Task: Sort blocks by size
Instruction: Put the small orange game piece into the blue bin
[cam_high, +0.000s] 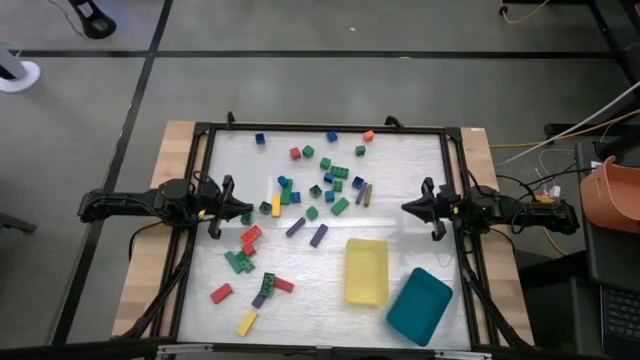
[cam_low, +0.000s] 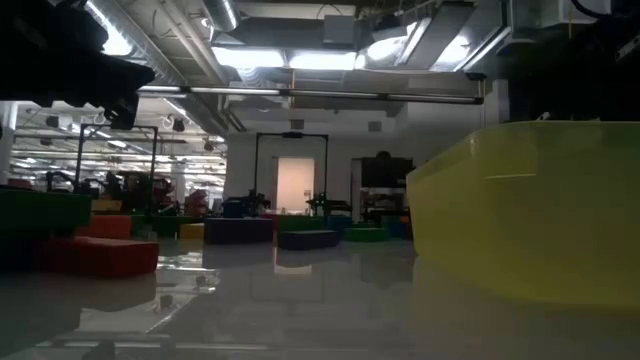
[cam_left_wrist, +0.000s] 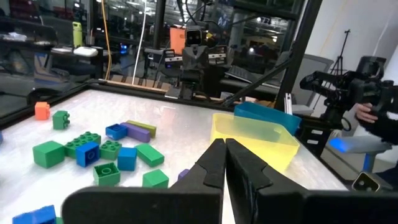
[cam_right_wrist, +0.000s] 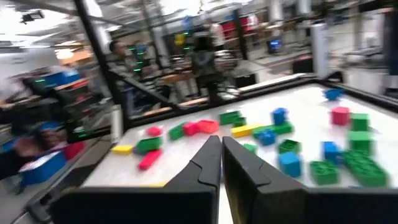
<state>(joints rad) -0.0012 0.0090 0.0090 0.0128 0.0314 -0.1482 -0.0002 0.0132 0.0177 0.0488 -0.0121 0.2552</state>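
I have both pincers pressed fully together and gripping nothing. My left gripper hangs at the table's left edge, fingers touching each other, with the blocks scattered ahead of it and a few just beside its tip. My right gripper waits opposite, the yellow tray and teal tray near it to one side; it clears the surface.
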